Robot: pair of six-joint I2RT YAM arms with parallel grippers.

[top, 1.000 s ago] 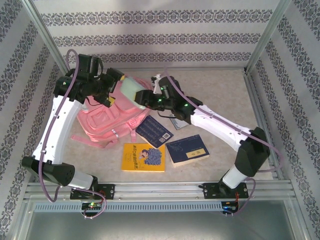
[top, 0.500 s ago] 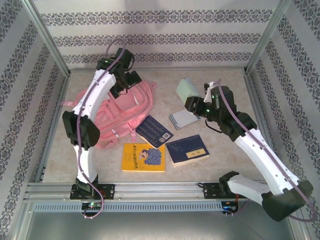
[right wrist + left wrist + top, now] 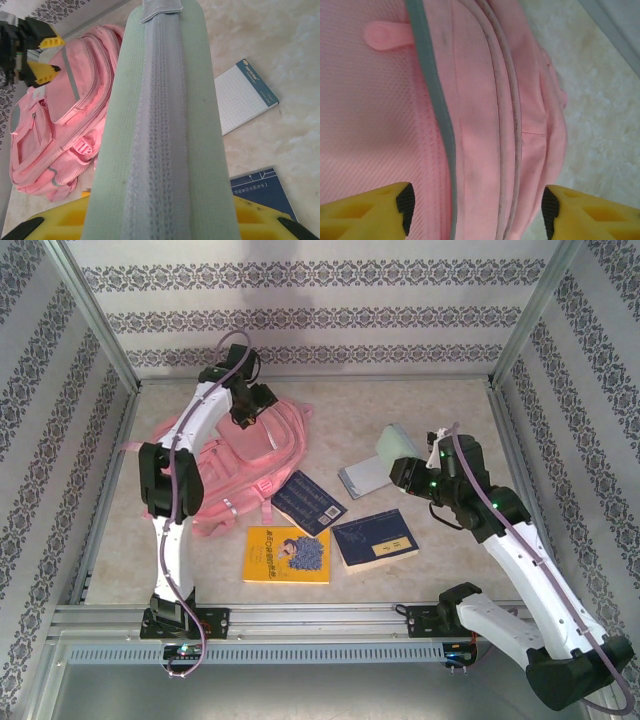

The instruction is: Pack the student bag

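Nearest the arm bases, a yellow book [image 3: 288, 555] and a dark blue book [image 3: 375, 538] lie flat on the table [image 3: 460, 410], near each other but apart. Beyond them, a second dark blue book [image 3: 309, 502] lies just beside the student bag [image 3: 225, 480]. A grid-ruled notepad [image 3: 362, 478] lies to its right. The right gripper [image 3: 405, 470] is clamped on a pale green pouch [image 3: 396, 444], held up near the notepad with its zip facing the wrist camera. The bag lies on the table's left half, pockets upward. At its far end the left gripper [image 3: 250, 415] is poised with fingers spread, clasping nothing, pink fabric and a grey stripe between them.
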